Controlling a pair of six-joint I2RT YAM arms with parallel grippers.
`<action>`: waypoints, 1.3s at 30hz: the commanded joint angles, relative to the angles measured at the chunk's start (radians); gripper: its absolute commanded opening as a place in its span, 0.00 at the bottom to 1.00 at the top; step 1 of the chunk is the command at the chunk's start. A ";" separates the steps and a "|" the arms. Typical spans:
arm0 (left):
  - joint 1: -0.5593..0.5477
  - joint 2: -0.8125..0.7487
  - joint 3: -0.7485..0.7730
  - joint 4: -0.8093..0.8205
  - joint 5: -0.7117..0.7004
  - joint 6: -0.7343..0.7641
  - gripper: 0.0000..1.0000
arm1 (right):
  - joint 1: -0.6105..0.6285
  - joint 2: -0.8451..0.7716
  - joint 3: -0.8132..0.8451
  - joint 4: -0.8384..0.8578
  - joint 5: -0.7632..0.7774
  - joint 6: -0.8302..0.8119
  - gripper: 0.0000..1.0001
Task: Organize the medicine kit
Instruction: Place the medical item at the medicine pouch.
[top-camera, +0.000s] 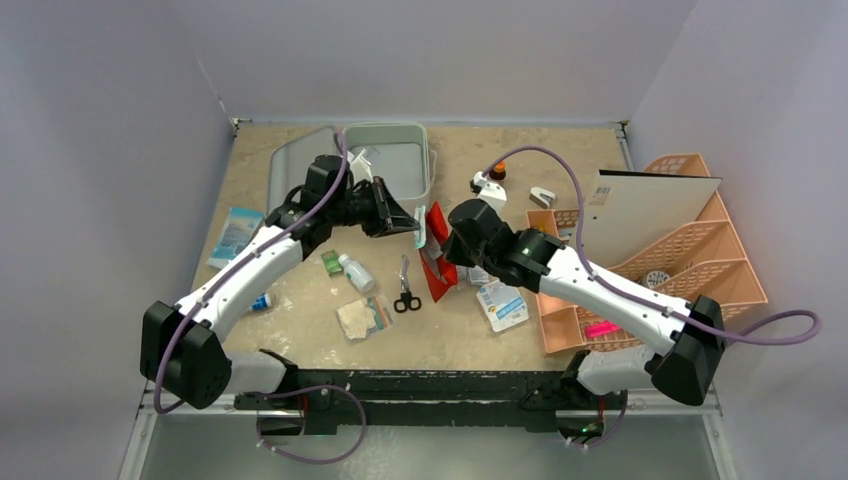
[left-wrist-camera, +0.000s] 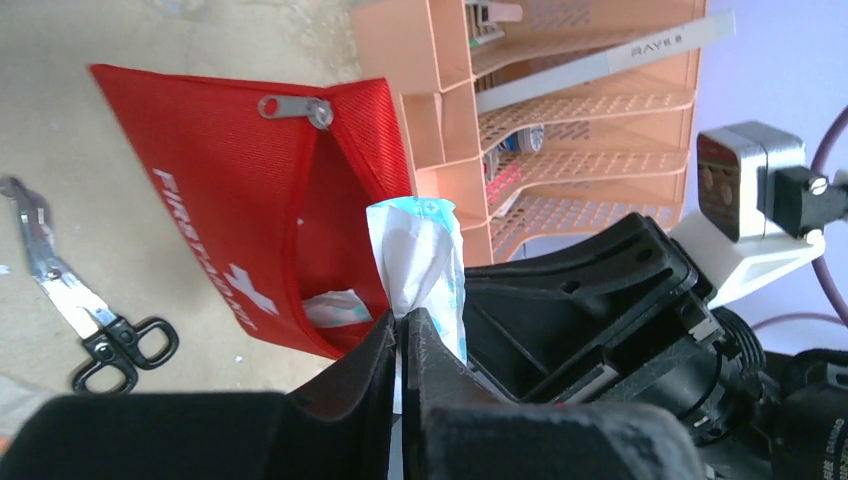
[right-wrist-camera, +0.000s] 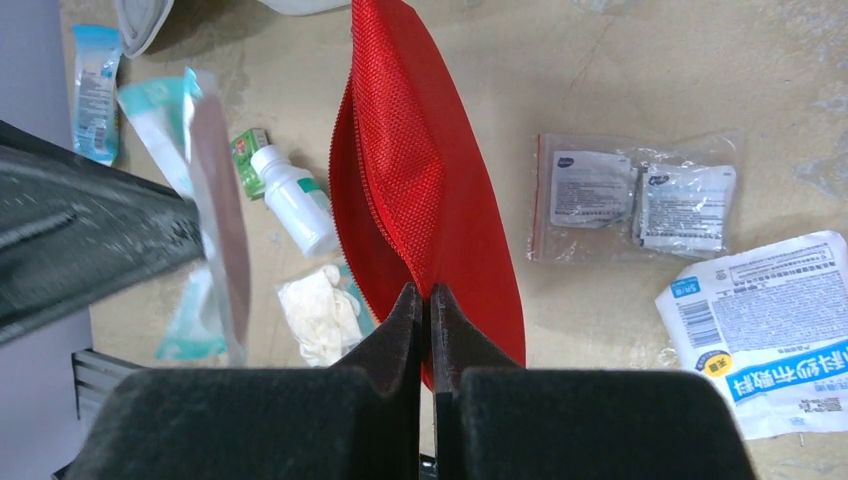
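Medicine kit: open, grey, at the far middle of the table, lid laid back to the left of the tray.

Left gripper: jaws pressed shut on the lower end of a white-and-teal sachet, which stands up out of the fingertips. This claw sits just in front of the tray. The kit lies beyond it and is nearer this arm than the right one.

Right gripper: jaws closed on the edge of the red pouch, held up on edge, unzipped.

Judgement: the pouch slit lies just beside the sachet, on the claw's right. The sachet's long axis runs roughly along the slit, so a short sideways feed looks likely. The kit behind is the alternative drop.
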 joint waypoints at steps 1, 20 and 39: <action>-0.015 -0.013 -0.036 0.158 0.101 -0.008 0.03 | 0.002 0.015 0.066 0.035 -0.002 0.051 0.00; -0.048 0.091 0.024 -0.043 -0.151 0.116 0.04 | 0.002 0.043 0.058 0.078 -0.006 0.102 0.00; -0.049 0.049 0.018 0.000 -0.100 0.070 0.37 | 0.002 0.042 0.019 0.122 -0.038 -0.060 0.00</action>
